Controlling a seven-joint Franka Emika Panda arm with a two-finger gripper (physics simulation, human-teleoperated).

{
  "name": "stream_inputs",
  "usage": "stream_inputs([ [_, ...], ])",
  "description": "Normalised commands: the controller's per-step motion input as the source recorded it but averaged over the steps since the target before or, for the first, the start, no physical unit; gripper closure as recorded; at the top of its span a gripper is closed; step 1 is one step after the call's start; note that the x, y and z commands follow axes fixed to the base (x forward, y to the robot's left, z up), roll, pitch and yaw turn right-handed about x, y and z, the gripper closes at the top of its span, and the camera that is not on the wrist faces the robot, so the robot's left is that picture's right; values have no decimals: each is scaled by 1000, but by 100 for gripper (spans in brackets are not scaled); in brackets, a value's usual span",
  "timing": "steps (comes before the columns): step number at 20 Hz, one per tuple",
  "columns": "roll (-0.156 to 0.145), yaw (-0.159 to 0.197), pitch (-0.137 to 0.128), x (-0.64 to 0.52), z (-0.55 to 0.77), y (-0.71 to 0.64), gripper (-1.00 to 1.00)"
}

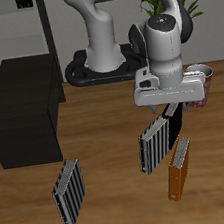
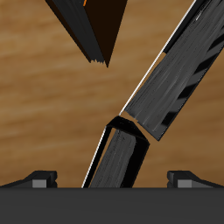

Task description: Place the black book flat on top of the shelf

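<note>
Orange-brown book (image 1: pixel 179 169) on the worktop (image 1: pixel 107 135), beside a striped book (image 1: pixel 154 143). Farther back, black book (image 1: pixel 175 118) under the gripper (image 1: pixel 170 104); jaws open, not gripping it yet. Shelf (image 1: pixel 23 111) well apart.

Two striped books (image 1: pixel 69 191) (image 1: pixel 156 144); one black book (image 1: pixel 176 122); one orange-brown book (image 1: pixel 179 169); one shelf (image 1: pixel 23 111); one mug (image 1: pixel 202 79).
</note>
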Motion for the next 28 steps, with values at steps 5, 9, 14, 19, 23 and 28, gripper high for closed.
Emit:
stream_inputs([
  [5, 8, -9, 12, 43, -161, -53, -100],
  [9, -3, -6, 18, 76, -110, -73, 100],
  [14, -15, -6, 11, 57, -25, -94, 100],
  [19, -7, -3, -4, -6, 91, -122, 100],
  [23, 2, 14, 5, -108, 175, -114, 100],
  [28, -4, 12, 7, -118, 276, -122, 100],
])
